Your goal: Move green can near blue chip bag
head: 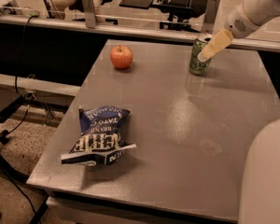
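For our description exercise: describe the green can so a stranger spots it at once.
On the grey table, look to the far right corner. The green can stands upright there, the robot's pale hand at its top. Unlike the red apple and crumpled blue chip bag, it is a cylinder.

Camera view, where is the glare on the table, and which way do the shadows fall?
Camera view: a pale sheen streaks the table in front of the green can. Same view: the blue chip bag casts a soft shadow toward its near right. The gripper, against the can's upper right, is brightly lit. The light overall is dim and warm.
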Controlling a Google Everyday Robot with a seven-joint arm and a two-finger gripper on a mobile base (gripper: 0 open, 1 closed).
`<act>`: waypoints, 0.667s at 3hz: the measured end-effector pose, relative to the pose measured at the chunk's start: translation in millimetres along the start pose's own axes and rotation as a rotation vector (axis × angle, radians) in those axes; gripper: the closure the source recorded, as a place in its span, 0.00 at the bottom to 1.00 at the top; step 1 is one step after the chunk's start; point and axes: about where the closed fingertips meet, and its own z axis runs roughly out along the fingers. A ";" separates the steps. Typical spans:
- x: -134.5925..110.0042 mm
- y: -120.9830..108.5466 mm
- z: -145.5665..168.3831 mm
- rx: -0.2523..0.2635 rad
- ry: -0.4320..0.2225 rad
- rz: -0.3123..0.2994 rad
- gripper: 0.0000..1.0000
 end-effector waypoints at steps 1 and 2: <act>-6.3 8.5 5.6 -0.033 -0.017 -0.009 0.13; -9.8 18.8 7.3 -0.064 -0.026 -0.021 0.38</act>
